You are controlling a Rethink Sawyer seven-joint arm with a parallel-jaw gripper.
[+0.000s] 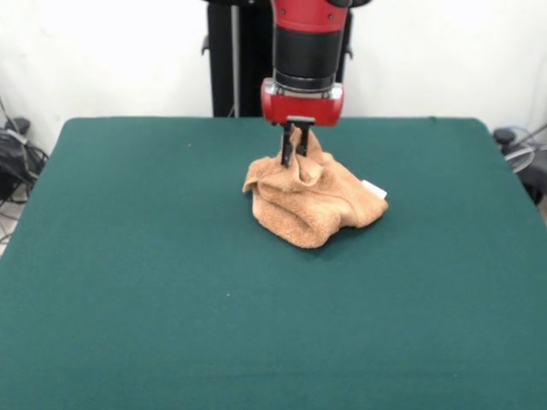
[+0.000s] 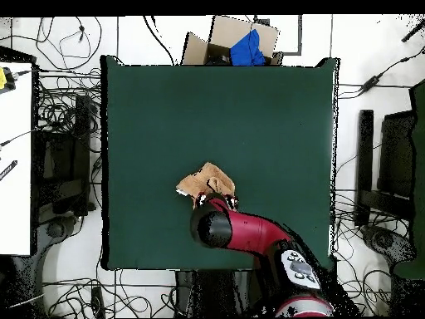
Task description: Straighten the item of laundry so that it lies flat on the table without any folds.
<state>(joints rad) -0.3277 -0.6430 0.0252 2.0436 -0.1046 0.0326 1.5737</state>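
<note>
The item of laundry (image 1: pixel 312 202) is an orange-tan terry towel bunched into a crumpled heap near the middle of the green table (image 1: pixel 128 282), with a white tag sticking out on its right side. My gripper (image 1: pixel 296 149) comes straight down onto the heap's top, and its black fingers are pinched on a raised peak of cloth, which is pulled upward. From above, the towel (image 2: pixel 203 182) shows just beyond the red arm, which covers the gripper and part of the cloth.
Bare green tabletop (image 2: pixel 249 108) surrounds the heap on every side. A cardboard box with blue fabric (image 2: pixel 247 46) sits off the table's far edge in the overhead view. Cables and equipment lie on the floor around the table.
</note>
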